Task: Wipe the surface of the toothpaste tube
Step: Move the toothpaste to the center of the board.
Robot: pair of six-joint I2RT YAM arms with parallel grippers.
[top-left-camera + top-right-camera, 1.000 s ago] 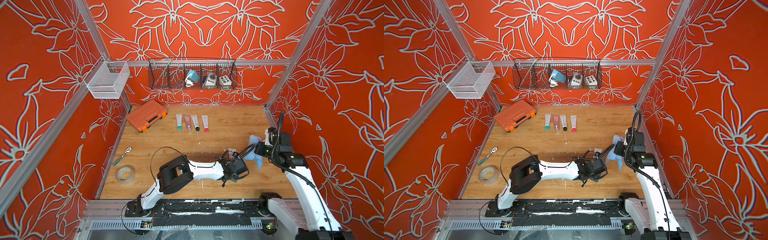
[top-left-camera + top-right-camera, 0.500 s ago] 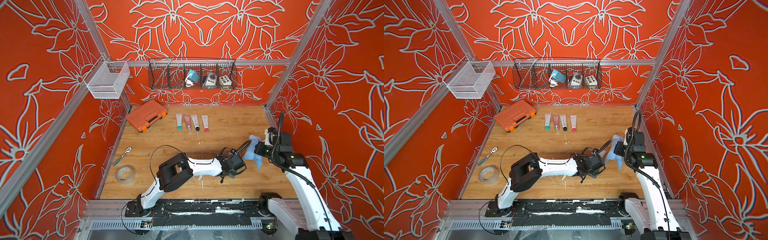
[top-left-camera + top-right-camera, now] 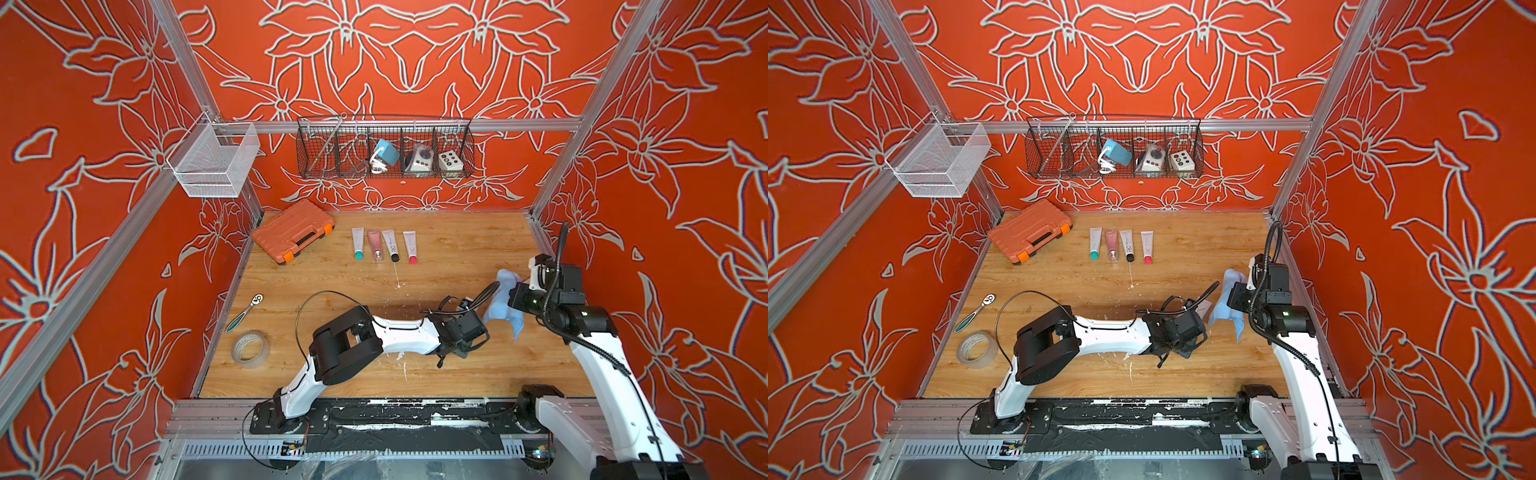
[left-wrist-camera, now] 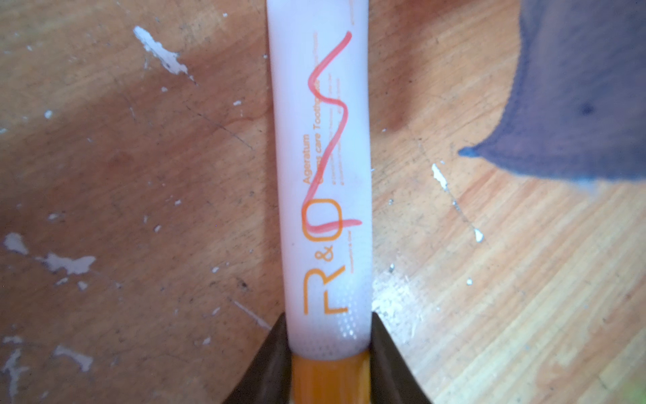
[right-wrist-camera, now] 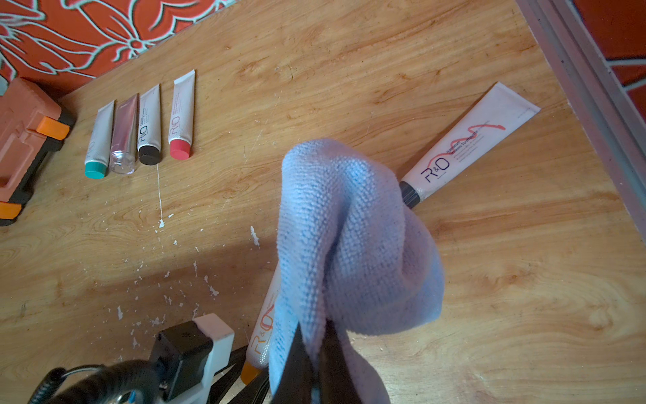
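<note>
A white toothpaste tube (image 4: 321, 175) with an orange cap and a red squiggle drawn along it lies on the wooden table. My left gripper (image 4: 330, 363) is shut on its cap end, one dark finger on each side. In a top view the tube's flat end (image 3: 1202, 308) pokes out past the left gripper (image 3: 467, 320). My right gripper (image 5: 314, 349) is shut on a bunched blue cloth (image 5: 349, 238), which hangs just above and beside the tube, apart from it. The cloth (image 3: 500, 299) shows in both top views. A second marked tube (image 5: 468, 140), black-capped, lies near the right rail.
Several capped tubes (image 3: 384, 245) lie in a row at the back, beside an orange tool case (image 3: 293, 230). A ratchet (image 3: 245, 311) and a tape roll (image 3: 250, 349) sit at the left edge. A wire basket (image 3: 384, 166) and a mesh basket (image 3: 214, 160) hang on the walls.
My left jaws have closed in on the tube's cap end, and the left wrist has shifted slightly. The right arm holds the cloth where it was.
</note>
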